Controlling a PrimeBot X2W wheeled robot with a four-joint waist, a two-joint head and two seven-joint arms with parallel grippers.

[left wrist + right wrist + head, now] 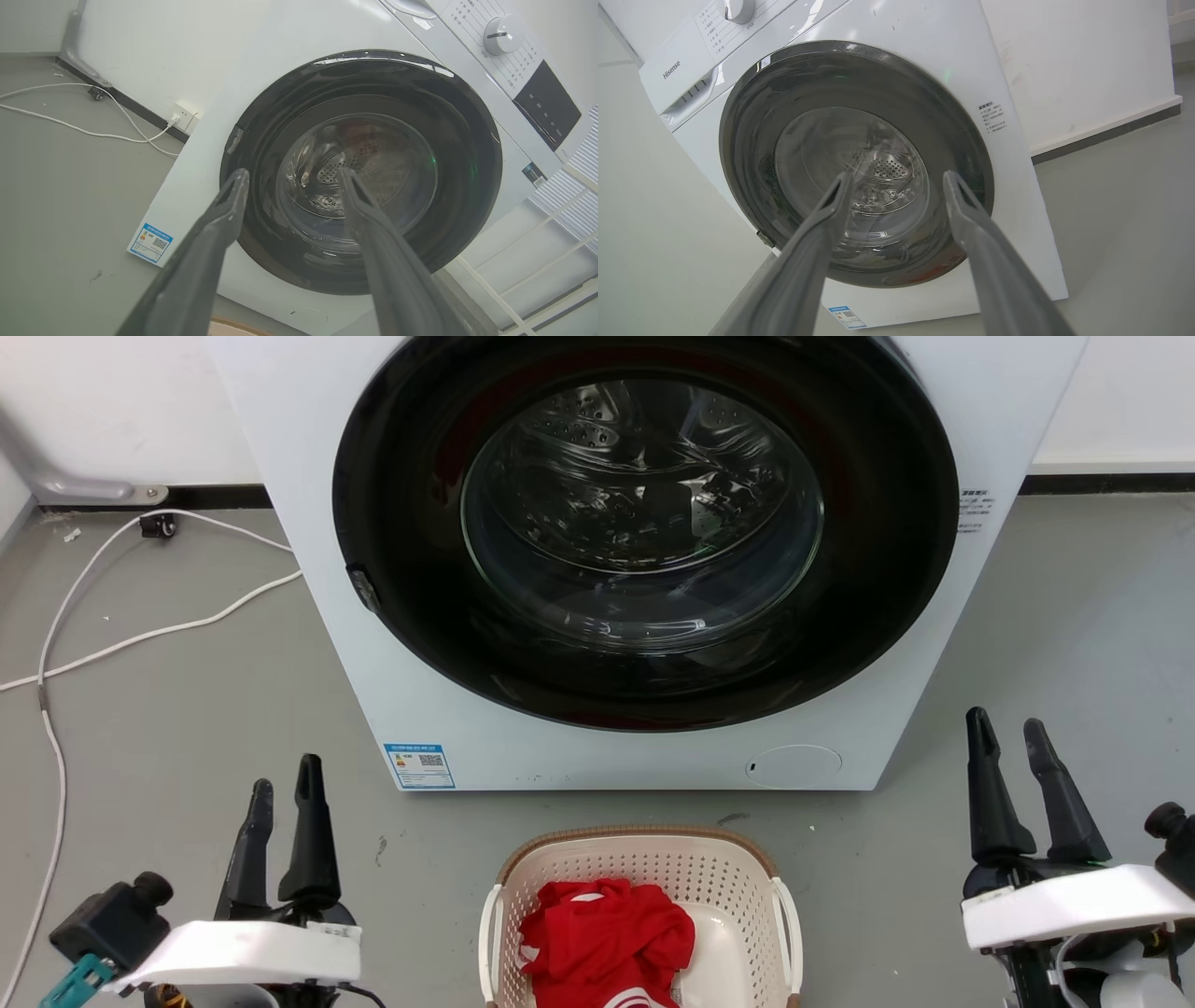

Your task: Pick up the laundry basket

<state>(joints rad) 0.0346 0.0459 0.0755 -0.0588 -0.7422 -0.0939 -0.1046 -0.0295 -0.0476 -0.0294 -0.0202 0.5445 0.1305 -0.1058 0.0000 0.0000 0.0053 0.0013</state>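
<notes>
Basket (653, 863) first — we find it at the bottom centre of the head view, standing on the grey floor (187, 728), with a strip of bare floor between it and the washer (373, 644) above it in the frame. A red cloth (607, 938) lies crumpled inside, toward the left half. The white handles (486, 943) on its left and right sides are untouched. Our left pincer (287, 775) is at the lower left, well apart from the basket. Our right pincer (1005, 721) is at the lower right, also well apart. Both wrist views show the fingers (217, 224) spread wide with nothing between them — each pair frames the washer's dark round door (644, 532). A white cable (140, 635) trails over the floor at the left edge.
</notes>
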